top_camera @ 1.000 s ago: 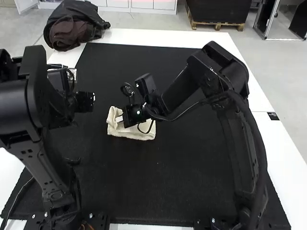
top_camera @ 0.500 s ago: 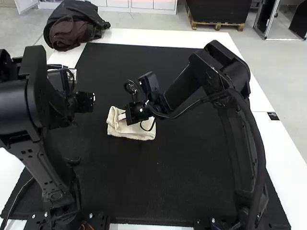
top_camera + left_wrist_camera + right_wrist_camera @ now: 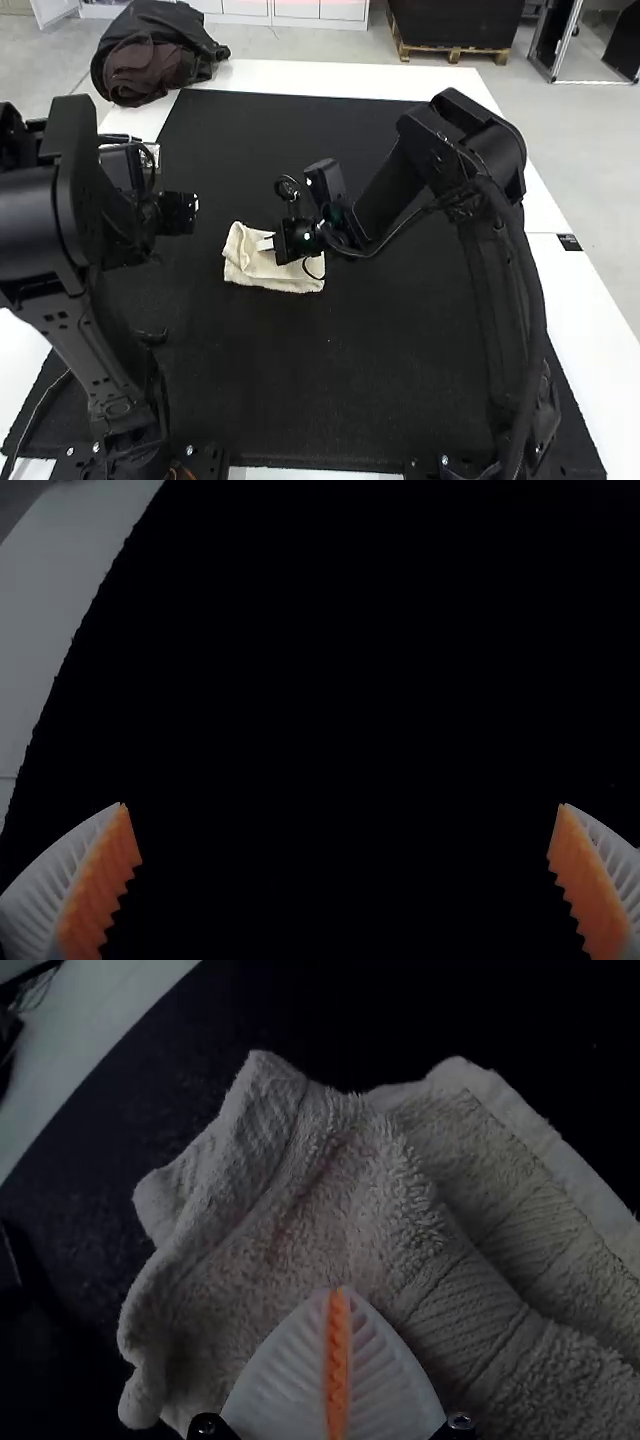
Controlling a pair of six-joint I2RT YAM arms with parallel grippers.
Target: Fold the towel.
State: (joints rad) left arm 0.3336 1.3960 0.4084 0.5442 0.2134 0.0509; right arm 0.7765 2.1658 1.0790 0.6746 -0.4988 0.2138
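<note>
One towel, cream-coloured, lies on the single black mat that covers much of the white tabletop. It sits somewhat left of the middle, well in from the tabletop's four edges. It makes one small, uneven bundle of several layers; how many folds it has cannot be told. In the right wrist view one raised, rolled ridge runs along one side of it, one flatter layer reaches out from beneath, and ribbed bands cross the pile.

Two arms stand over the mat, one gripper on each. The right gripper is over the towel, its two white, ribbed fingers pressed together, their orange pads meeting in one line. No cloth can be seen pinched between them; whether the tips touch the towel beneath cannot be told. The left gripper is released, above the mat's left part and apart from the towel. In the left wrist view its two fingers stand wide apart, one orange pad on each.

One heap of black and brown cloth rests at the tabletop's far left corner. One small dark tag lies near the right edge.
</note>
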